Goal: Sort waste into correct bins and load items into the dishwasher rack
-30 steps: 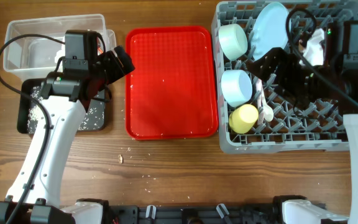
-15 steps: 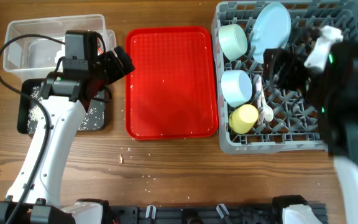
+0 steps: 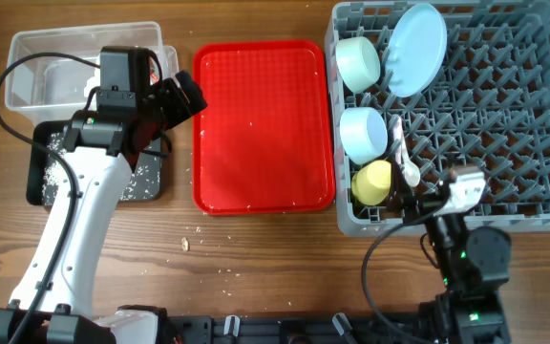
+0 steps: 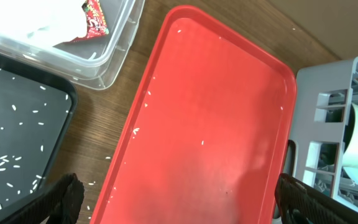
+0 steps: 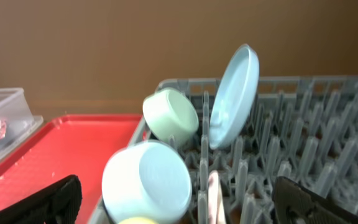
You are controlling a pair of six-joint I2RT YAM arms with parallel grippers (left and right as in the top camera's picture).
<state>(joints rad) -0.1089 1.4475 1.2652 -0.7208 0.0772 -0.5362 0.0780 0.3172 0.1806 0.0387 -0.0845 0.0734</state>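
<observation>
The grey dishwasher rack (image 3: 504, 115) holds the pale blue plate (image 3: 416, 48) on edge, a pale green bowl, a pale blue bowl (image 3: 359, 60) (image 3: 363, 134), the yellow cup (image 3: 374, 182) and white cutlery (image 3: 404, 158). The clear box (image 3: 27, 48) holds the red wrapper (image 4: 95, 15) and the white napkin (image 4: 36, 28). The black tray (image 3: 36, 186) holds crumbs (image 3: 57, 167). My left gripper (image 3: 187, 96) (image 4: 185, 205) is open and empty over the red tray's left edge. My right gripper (image 3: 416, 205) (image 5: 185, 208) is open and empty at the rack's front wall, facing the bowls (image 5: 145, 183) and plate (image 5: 234, 93).
The flat red tray (image 3: 264, 124) lies between the bins and the rack, with a few specks on it. Loose crumbs (image 3: 186, 244) lie on the wooden table in front of the tray. The right arm's base sits at the table's front edge.
My right arm has pulled back from over the rack's far right part to the front edge, low by the rack's front wall. The left arm has not moved.
</observation>
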